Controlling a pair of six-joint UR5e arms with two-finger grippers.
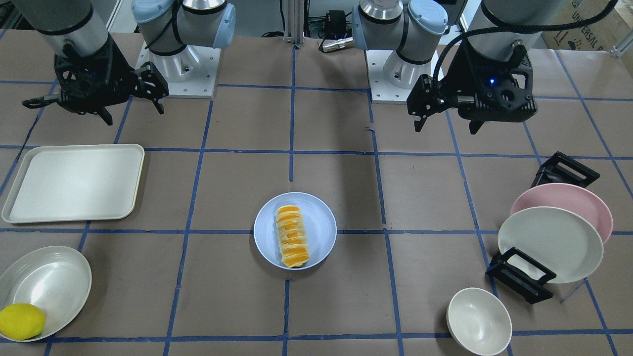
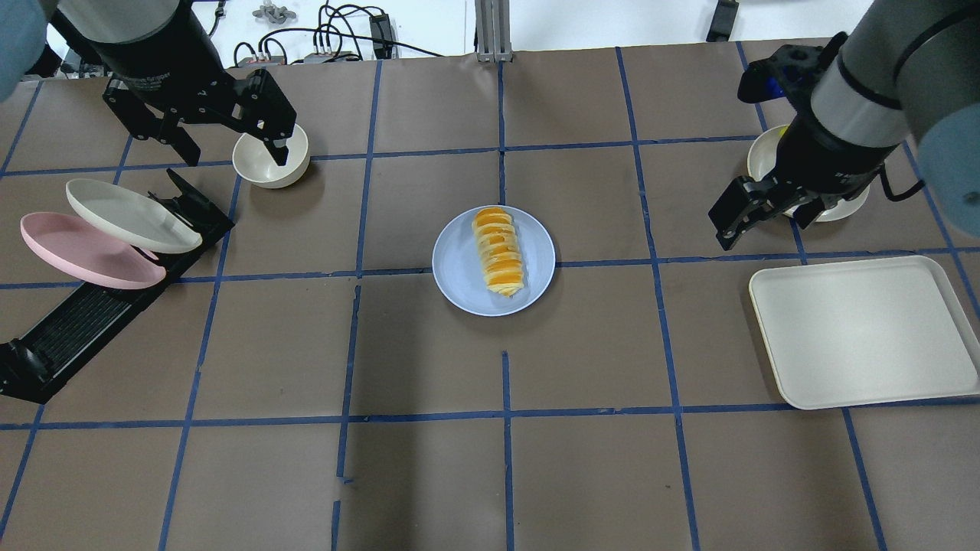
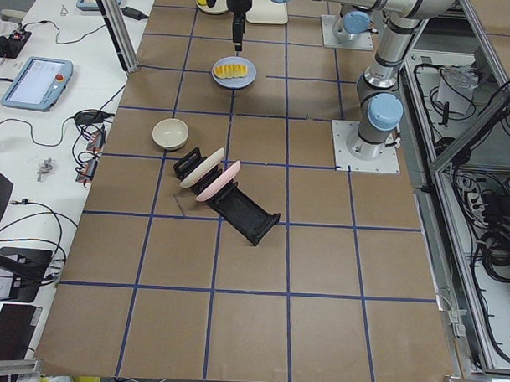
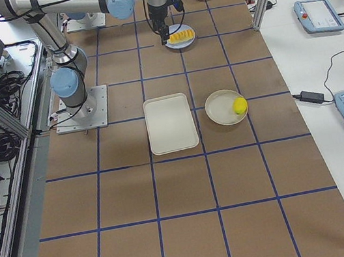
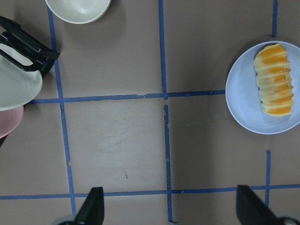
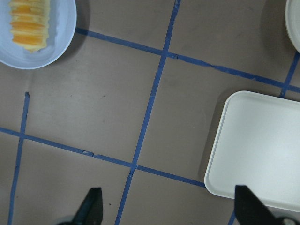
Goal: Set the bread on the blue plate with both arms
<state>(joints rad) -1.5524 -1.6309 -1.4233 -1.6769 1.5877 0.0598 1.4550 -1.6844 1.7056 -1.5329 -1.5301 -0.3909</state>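
The bread [image 1: 292, 236] lies lengthwise on the blue plate [image 1: 319, 222] at the table's middle. It also shows in the overhead view [image 2: 499, 251] on the plate [image 2: 459, 268]. In the left wrist view, bread [image 5: 273, 79] and plate [image 5: 241, 103] are at the upper right. In the right wrist view they are at the top left, bread [image 6: 30, 21] on plate [image 6: 56, 42]. My left gripper [image 2: 233, 157] is open and empty, raised well off to the plate's side. My right gripper [image 2: 763, 231] is open and empty, raised on the other side. Both show in the front view, left [image 1: 446, 127] and right [image 1: 133, 113].
A cream tray [image 2: 865, 329] lies under the right arm's side. A bowl [image 1: 49, 282] holds a yellow lemon [image 1: 21, 321]. A small white bowl [image 2: 264, 164] sits below the left gripper. A black rack [image 2: 84, 321] holds a pink plate [image 2: 76, 252] and a cream plate [image 2: 122, 214].
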